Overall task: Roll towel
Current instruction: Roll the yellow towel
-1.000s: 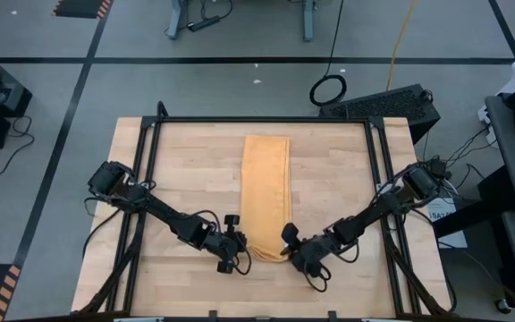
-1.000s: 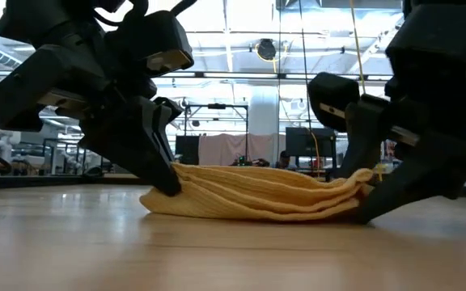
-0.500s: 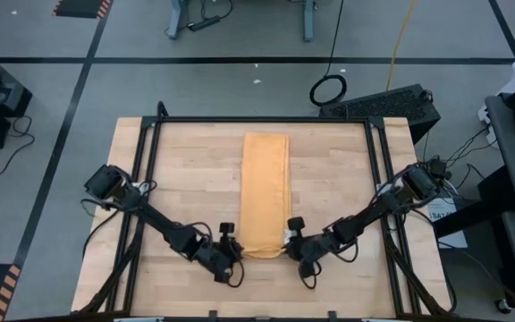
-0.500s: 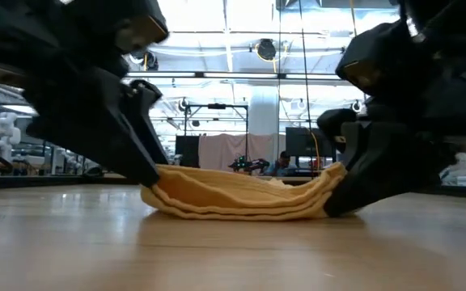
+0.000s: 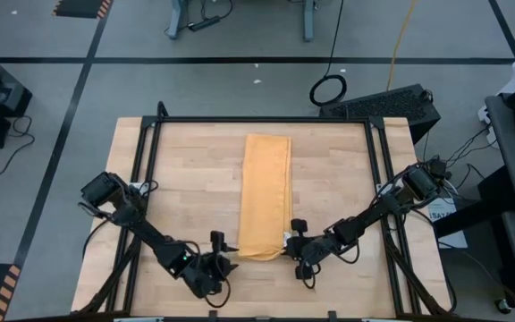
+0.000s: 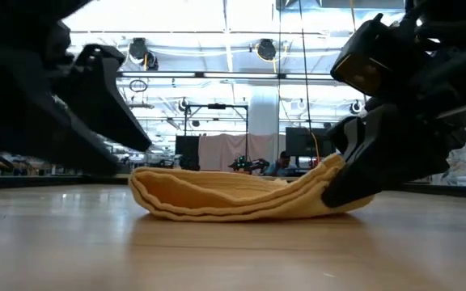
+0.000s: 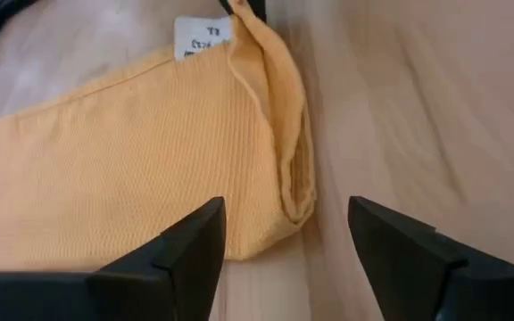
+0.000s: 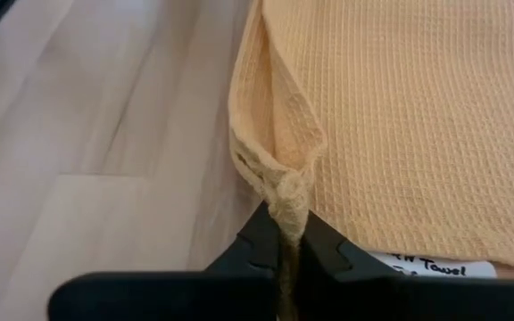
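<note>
My right gripper (image 8: 291,239) pinched the towel (image 5: 265,192) corner while my left gripper (image 7: 284,245) gaped free; it needed its own corner.

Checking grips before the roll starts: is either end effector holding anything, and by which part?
The right end effector pinches the towel at a near-end corner. The left end effector is open, off the cloth, holding nothing.
</note>
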Controlling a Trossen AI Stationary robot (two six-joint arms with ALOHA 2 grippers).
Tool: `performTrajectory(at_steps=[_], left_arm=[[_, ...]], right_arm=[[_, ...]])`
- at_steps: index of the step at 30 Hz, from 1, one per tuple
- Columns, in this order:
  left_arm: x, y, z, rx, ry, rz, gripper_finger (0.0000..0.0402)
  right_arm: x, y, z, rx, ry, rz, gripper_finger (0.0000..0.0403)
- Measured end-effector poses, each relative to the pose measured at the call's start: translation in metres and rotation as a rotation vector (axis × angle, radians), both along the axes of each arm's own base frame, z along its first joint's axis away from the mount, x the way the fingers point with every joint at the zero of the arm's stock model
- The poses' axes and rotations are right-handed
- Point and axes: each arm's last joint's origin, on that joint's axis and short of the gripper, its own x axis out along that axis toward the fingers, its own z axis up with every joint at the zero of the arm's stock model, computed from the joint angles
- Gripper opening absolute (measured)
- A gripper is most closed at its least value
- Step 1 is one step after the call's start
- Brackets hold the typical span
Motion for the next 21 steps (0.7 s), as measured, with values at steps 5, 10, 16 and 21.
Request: performTrajectory(at_steps=[5,10,16,21], left_arm=[[0.004,-0.002,-0.019,0.173,0.039,-0.114,0.0242],[0.005,-0.002,-0.024,0.263,0.055,-0.159,0.0242],[0.012,0.006,-0.024,0.267,0.082,-0.174,0.0205],[0.019,0.015,-0.025,0.216,0.127,-0.214,0.0091]], right_arm=[[0.003,-0.003,0.001,0.046,0.006,-0.01,0.0002],[0.003,-0.003,0.001,0.051,0.008,-0.014,0.0002],[0.003,-0.003,0.001,0.052,0.005,-0.014,0.0002],[0.003,-0.003,0.002,0.055,-0.003,-0.012,0.0002]])
